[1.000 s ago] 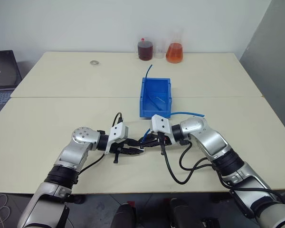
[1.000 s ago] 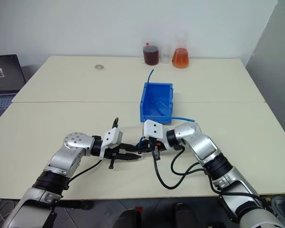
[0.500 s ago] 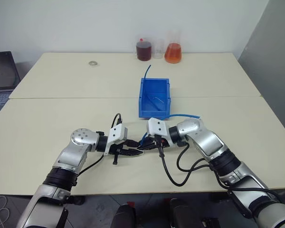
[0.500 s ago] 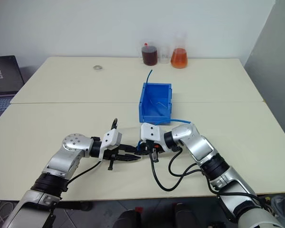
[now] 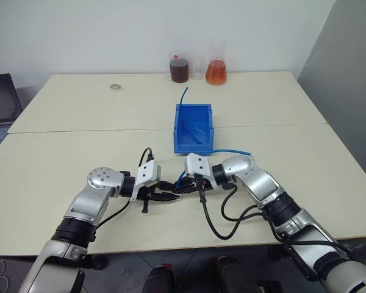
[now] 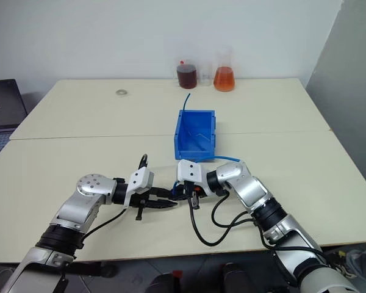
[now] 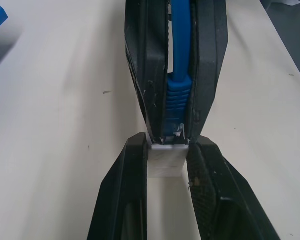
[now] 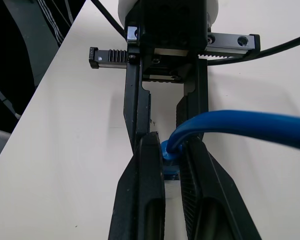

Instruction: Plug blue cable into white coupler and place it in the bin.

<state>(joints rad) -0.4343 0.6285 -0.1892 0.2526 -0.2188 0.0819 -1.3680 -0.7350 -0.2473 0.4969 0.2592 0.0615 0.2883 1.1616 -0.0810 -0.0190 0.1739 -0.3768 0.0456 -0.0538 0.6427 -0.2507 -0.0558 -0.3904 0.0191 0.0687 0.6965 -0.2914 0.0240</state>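
Blue cable (image 7: 179, 95) is clenched at its ribbed plug end by the right gripper (image 5: 184, 187), and its plug tip meets the white coupler (image 7: 166, 160), which the left gripper (image 5: 169, 196) grasps between its 2 fingers. Both grippers meet tip to tip above the table (image 5: 61, 152). From that meeting point the bin (image 5: 192, 126) sits at 12 o'clock, nearby. Beyond it, 3 glass vessels stand at the table's far edge.

No readable text, label, brand, number or sign appears anywhere. The laptop (image 5: 1, 101) at the table's edge shows something on its screen, too small to read.
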